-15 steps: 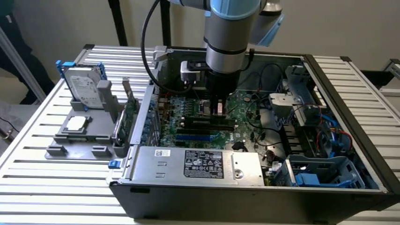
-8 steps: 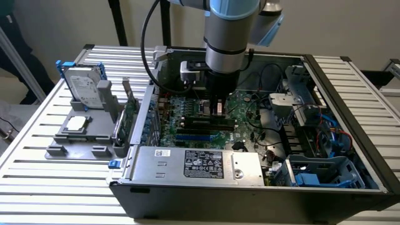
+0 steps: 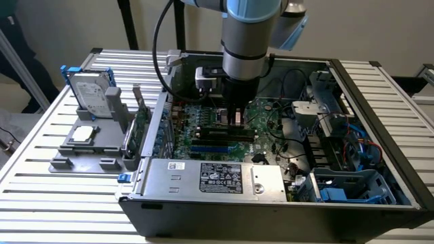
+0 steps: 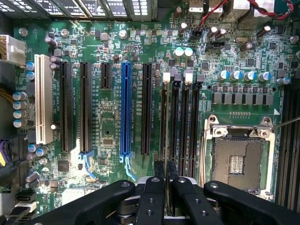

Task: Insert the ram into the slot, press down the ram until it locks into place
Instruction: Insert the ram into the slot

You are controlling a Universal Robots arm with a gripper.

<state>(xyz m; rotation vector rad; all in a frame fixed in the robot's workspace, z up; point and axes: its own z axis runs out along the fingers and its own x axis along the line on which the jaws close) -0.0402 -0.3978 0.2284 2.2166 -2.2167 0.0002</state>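
My gripper (image 3: 237, 123) hangs low inside the open computer case, straight over the black memory slots (image 3: 224, 133) on the motherboard. In the wrist view its two black fingers (image 4: 158, 174) stand almost together, and the gripper (image 4: 165, 165) is shut on the ram (image 4: 165, 178), which shows as a thin edge between them. That edge lines up with the outermost of several parallel black slots (image 4: 165, 122), whose white end clips (image 4: 166, 77) sit at the far end. In the exterior view a small pale patch shows between the fingers, just above the slots.
A long blue socket (image 4: 125, 110) and black expansion sockets (image 4: 85, 108) lie on one side of the memory slots, the square metal CPU socket (image 4: 239, 161) on the other. The power supply (image 3: 210, 178), drive cage (image 3: 346, 188) and cables crowd the case. A grey fixture with a hard drive (image 3: 91, 96) stands outside.
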